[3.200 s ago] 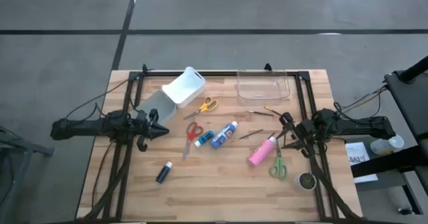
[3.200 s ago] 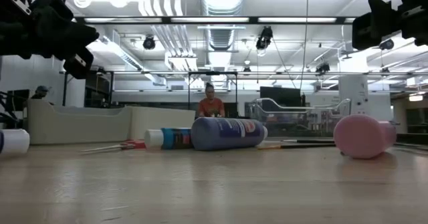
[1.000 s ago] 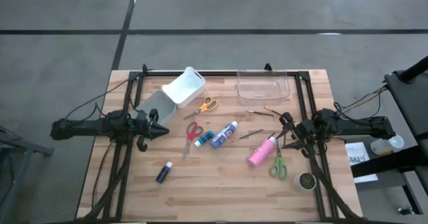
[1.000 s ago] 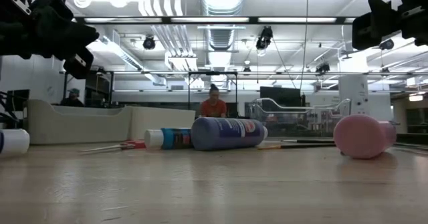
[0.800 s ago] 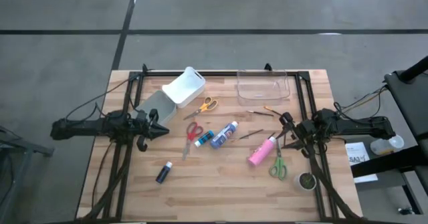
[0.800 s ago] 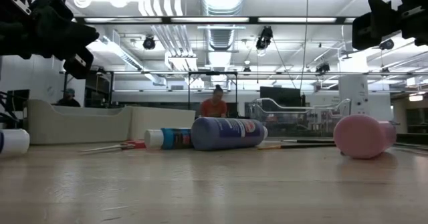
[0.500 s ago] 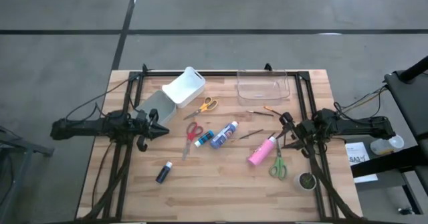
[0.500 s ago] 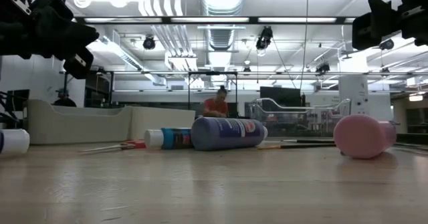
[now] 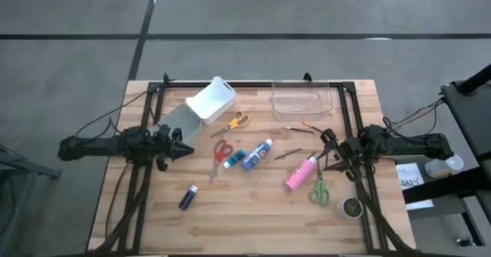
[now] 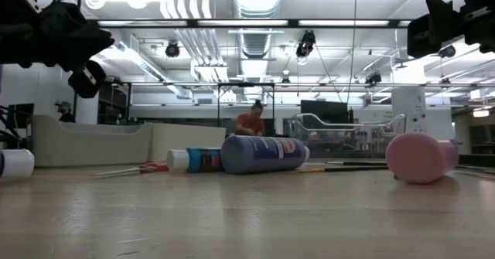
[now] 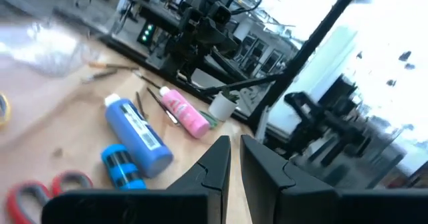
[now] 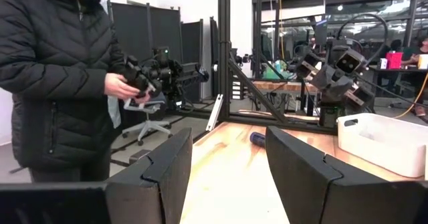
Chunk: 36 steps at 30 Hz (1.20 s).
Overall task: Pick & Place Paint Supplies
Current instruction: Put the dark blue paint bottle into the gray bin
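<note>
A pink bottle (image 9: 299,174) lies on its side on the wooden table right of centre. The blue-and-white tube (image 9: 257,155) lies at the middle. A small dark blue bottle (image 9: 188,197) lies nearer the front left. Thin brown paintbrushes (image 9: 294,129) lie flat below the clear tray. My left gripper (image 9: 182,148) hovers at the table's left, pointing level toward the middle, shut and holding nothing; its fingers (image 11: 221,158) show close together. My right gripper (image 9: 325,150) hovers at the right beside the pink bottle's cap end, open with nothing between its fingers (image 12: 167,164).
A white bin (image 9: 209,100) with a grey lid (image 9: 181,123) stands at the back just left of centre, and a clear tray (image 9: 301,98) just right of centre. Yellow scissors (image 9: 233,121), red scissors (image 9: 220,153) and green scissors (image 9: 318,189) lie among the supplies. A person in a black jacket (image 12: 60,77) stands at the front of the table.
My left gripper has rolled about the line it points along while staying in place above the table's left side. Nothing on the table has moved.
</note>
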Motion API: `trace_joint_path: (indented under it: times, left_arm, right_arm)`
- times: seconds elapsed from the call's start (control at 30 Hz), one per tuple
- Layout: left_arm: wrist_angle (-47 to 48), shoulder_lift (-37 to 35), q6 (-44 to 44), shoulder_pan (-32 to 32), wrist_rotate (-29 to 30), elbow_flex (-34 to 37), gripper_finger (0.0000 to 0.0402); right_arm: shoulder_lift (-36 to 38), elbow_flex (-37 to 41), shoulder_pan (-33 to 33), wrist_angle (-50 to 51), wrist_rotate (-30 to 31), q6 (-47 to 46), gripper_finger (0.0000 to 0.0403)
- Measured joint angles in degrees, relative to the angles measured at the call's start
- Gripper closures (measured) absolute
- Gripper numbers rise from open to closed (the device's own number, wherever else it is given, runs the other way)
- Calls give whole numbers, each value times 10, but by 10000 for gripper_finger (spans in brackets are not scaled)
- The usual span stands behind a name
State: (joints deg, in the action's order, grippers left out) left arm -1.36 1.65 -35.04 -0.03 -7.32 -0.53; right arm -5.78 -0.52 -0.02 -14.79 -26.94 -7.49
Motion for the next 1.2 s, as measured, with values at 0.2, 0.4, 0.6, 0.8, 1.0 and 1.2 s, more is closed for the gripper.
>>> trace_joint_path:
  times: [0.2, 0.4, 0.6, 0.8, 1.0, 1.2]
  left_arm:
    - [66, 24, -20, 0, -2, -61, 356]
    - [161, 87, 28, 0, 22, -163, 356]
    - [268, 201, -28, 0, 52, -262, 356]
    - [370, 320, -44, -6, 50, -378, 356]
    - [463, 404, -71, -33, 51, -460, 356]
    - [521, 461, -164, -103, 122, -486, 356]
  right_arm:
    - [0, 0, 0, 0, 0, 0, 215]
    - [0, 0, 0, 0, 0, 0, 215]
    - [0, 0, 0, 0, 0, 0, 215]
    - [0, 0, 0, 0, 0, 0, 215]
    - [0, 0, 0, 0, 0, 0, 215]
    - [0, 0, 0, 0, 0, 0, 215]
